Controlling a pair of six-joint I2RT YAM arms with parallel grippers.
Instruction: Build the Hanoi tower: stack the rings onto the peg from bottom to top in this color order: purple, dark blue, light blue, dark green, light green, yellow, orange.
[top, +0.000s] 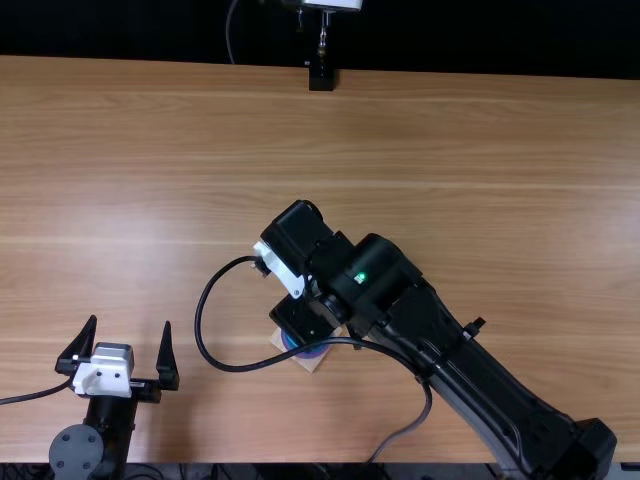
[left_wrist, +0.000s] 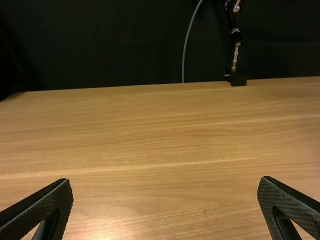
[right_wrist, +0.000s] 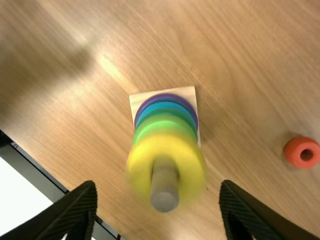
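Right gripper (top: 300, 319), fingers partly apart near yellow ring (right_wrist: 138, 162).

Black drapery (left_wrist: 100, 45) spans behind the far edge of the light brown, wood-grained desk (top: 120, 160). A grey cable (left_wrist: 183, 62) hangs beyond that edge; light glints off the desktop.

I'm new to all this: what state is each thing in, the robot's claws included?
Left claw: open
Right claw: open
Peg: tip bare above the rings
Wooden base: flat on the table
Purple ring: lowest on the peg
Yellow ring: topmost on the peg
Orange ring: off the peg, on the table
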